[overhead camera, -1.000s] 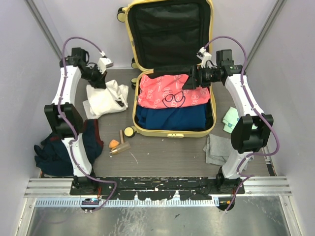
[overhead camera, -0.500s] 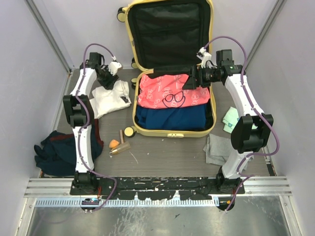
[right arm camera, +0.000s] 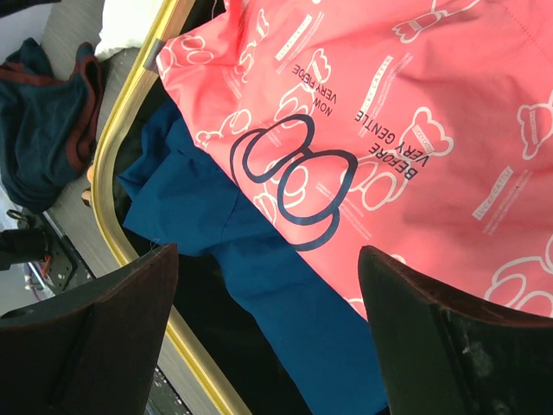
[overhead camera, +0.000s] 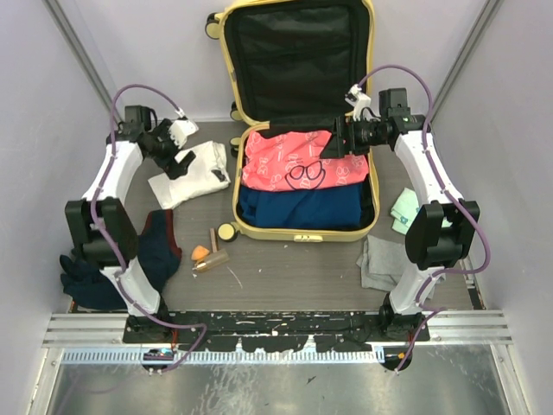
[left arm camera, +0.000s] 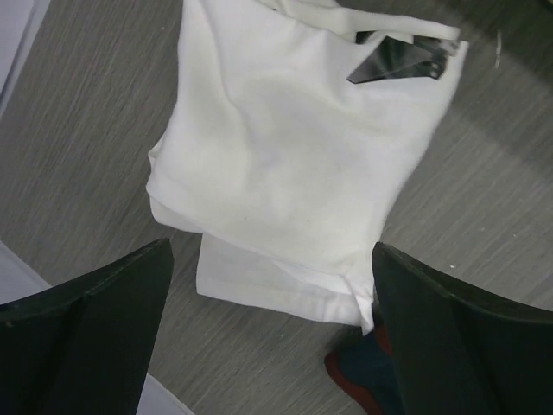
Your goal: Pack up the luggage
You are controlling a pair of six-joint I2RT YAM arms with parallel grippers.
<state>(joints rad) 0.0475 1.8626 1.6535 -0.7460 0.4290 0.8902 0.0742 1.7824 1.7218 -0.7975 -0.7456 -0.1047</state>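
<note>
The luggage (overhead camera: 298, 235), a pale-yellow suitcase, lies open with its black-lined lid up at the back. Its base holds a pink printed shirt (overhead camera: 298, 160) (right arm camera: 389, 112) over a blue garment (overhead camera: 298, 206) (right arm camera: 285, 294). A folded white garment (overhead camera: 192, 173) (left arm camera: 294, 147) lies on the table left of the case. My left gripper (overhead camera: 179, 158) (left arm camera: 272, 337) hovers over its left edge, open and empty. My right gripper (overhead camera: 333, 143) (right arm camera: 268, 337) hangs open above the pink shirt at the case's right side, holding nothing.
A dark navy and red garment (overhead camera: 112, 259) (left arm camera: 363, 380) is heaped at the left front. A grey cloth (overhead camera: 380, 259) and a green packet (overhead camera: 404, 210) lie right of the case. Small items sit by its front corner: a round disc (overhead camera: 226, 232), an orange piece (overhead camera: 200, 252).
My left gripper went from shut to open and let go of the white garment, which now lies flatter on the table. The left arm swung out and back. The right arm stayed still.
</note>
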